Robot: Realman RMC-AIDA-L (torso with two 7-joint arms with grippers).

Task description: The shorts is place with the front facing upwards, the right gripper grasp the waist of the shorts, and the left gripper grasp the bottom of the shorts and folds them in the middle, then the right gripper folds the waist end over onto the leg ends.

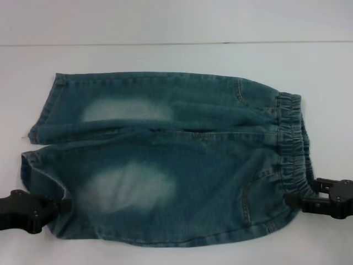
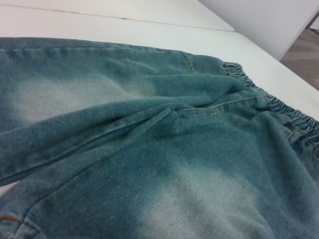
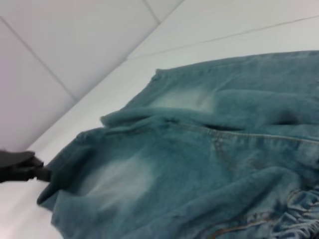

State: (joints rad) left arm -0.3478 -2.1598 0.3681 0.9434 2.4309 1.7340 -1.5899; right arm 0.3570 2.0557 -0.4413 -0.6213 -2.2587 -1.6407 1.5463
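Note:
The shorts point(image 1: 182, 165) lie flat on the white table, front up. Their gathered waist point(image 1: 292, 138) is at the right and the two leg ends point(image 1: 38, 124) are at the left. My left gripper point(image 1: 67, 206) is at the near left, shut on the hem of the near leg. The right wrist view shows the left gripper point(image 3: 45, 174) with the hem drawn to a point at its tip. My right gripper point(image 1: 291, 199) meets the near end of the waistband. The wrist views show the shorts point(image 2: 149, 149) point(image 3: 199, 149) close up, with the waist point(image 2: 294, 117) point(image 3: 304, 211) at one edge.
The white table point(image 1: 176, 61) runs well beyond the shorts on the far side, up to a seam line. In the left wrist view, the table's edge point(image 2: 279, 59) lies past the waistband, with floor beyond it.

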